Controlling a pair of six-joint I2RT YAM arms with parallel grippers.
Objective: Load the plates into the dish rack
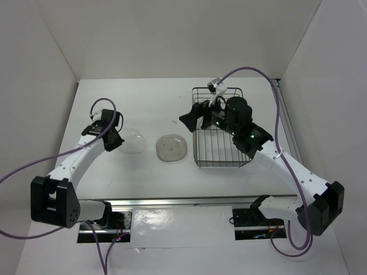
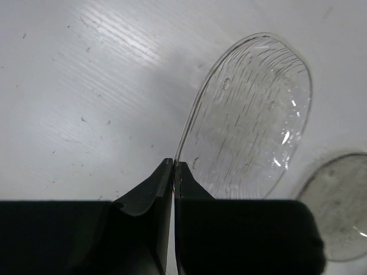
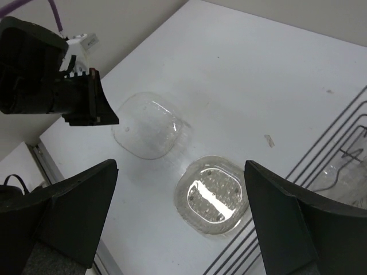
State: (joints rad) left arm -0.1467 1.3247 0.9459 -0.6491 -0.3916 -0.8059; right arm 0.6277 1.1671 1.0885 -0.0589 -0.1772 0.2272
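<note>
The left end effector (image 2: 174, 166) is seen closed almost fully on the near rim of the clear plate (image 2: 252, 114). This plate is held up off the table (image 2: 86, 86) near the speckled plate (image 1: 171, 148) and apart from the dish rack (image 1: 223, 165). The right end effector (image 3: 180, 166) is held wide open and empty by the rack's left side. The pinch should be seated past the lip, as thin slick plastic is judged likely to slip. The plate should then be tipped upright for a gap between prongs. No brand, label or writing can be read.
</note>
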